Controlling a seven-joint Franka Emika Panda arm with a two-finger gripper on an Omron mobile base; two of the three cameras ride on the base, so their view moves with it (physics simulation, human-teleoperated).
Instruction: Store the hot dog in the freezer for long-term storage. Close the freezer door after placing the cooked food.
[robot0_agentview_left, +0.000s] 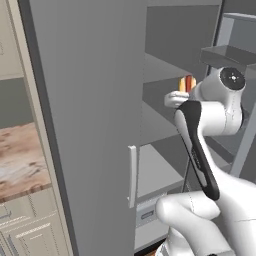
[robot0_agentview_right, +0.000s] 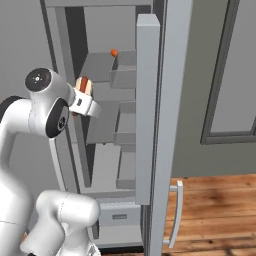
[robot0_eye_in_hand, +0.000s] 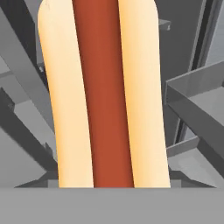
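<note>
**Around the tall grey unit: what else stands in the room**

A small round red item sits far back on an upper grey shelf, by a bin's corner. The plain grey door with its pale upright handle stands close on the left. Beyond its edge lies a wood-grain worktop, with cream panelled cupboards beneath it. Seen from the other side, a wooden floor runs along the lower right, below a grey wall carrying a dark-framed window
</note>
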